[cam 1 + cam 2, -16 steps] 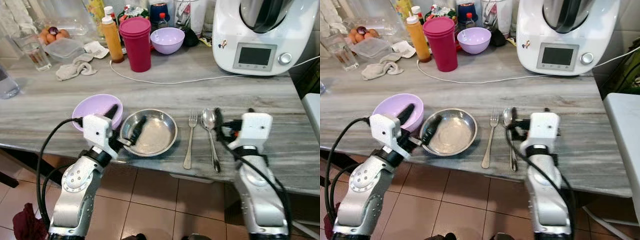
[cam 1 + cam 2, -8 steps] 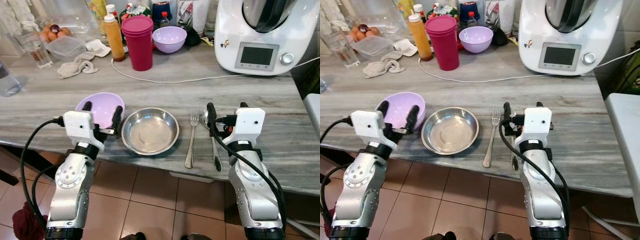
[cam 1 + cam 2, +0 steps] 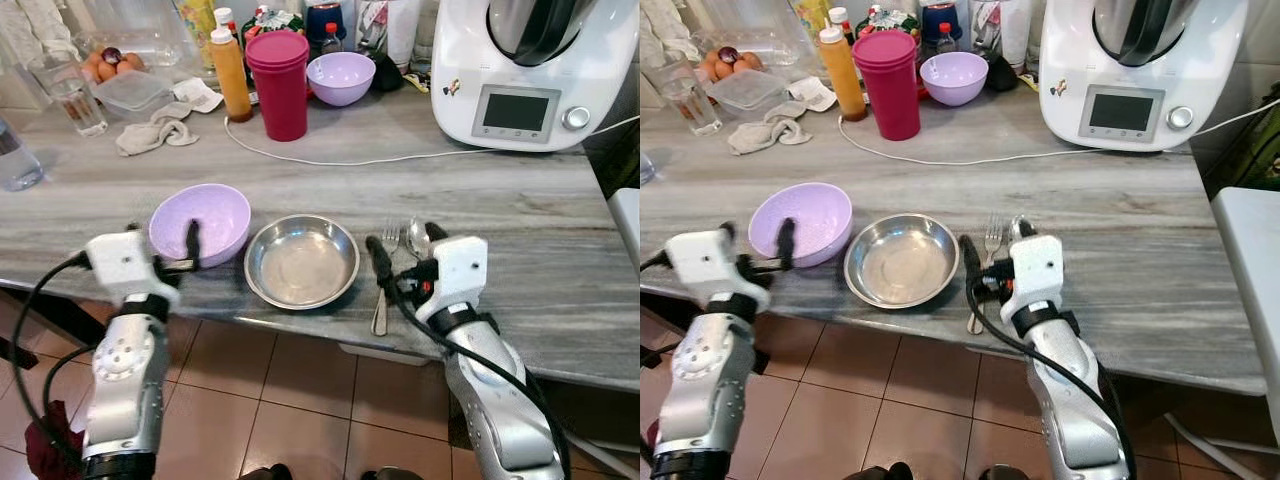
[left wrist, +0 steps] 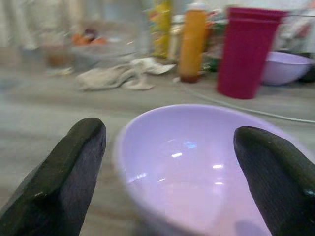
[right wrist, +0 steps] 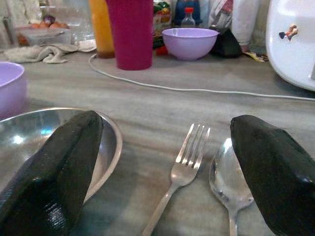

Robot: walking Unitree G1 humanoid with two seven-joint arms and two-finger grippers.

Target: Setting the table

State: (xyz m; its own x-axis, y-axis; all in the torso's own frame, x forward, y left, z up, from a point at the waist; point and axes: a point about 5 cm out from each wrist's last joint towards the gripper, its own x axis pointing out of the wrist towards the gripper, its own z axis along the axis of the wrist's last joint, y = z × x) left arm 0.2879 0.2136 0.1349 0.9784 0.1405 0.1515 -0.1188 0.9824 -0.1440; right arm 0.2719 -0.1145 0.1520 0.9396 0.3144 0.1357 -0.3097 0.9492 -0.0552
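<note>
A lilac bowl [image 3: 200,222] and a steel bowl [image 3: 302,262] sit side by side near the counter's front edge. A fork [image 3: 390,236] and a spoon [image 3: 416,232] lie just right of the steel bowl. My left gripper [image 3: 160,240] is open at the lilac bowl's near side, and the left wrist view looks into that lilac bowl [image 4: 206,162] between the fingers [image 4: 64,182]. My right gripper [image 3: 408,248] is open low over the fork's and spoon's handles. The right wrist view shows the fork [image 5: 184,167] and spoon [image 5: 229,182] between the fingers, with the steel bowl [image 5: 29,142] beside one finger.
At the back stand a magenta cup [image 3: 278,85], an orange bottle [image 3: 230,75], a second lilac bowl [image 3: 340,78] and a white kitchen machine [image 3: 520,60]. A white cable [image 3: 400,158] crosses the counter. A cloth [image 3: 155,135], a glass [image 3: 70,95] and a plastic box [image 3: 128,92] lie far left.
The left gripper moved left, from across the steel bowl's rim to the lilac bowl's near side. The right gripper shifted left, from beside the spoon to over the fork and spoon.
</note>
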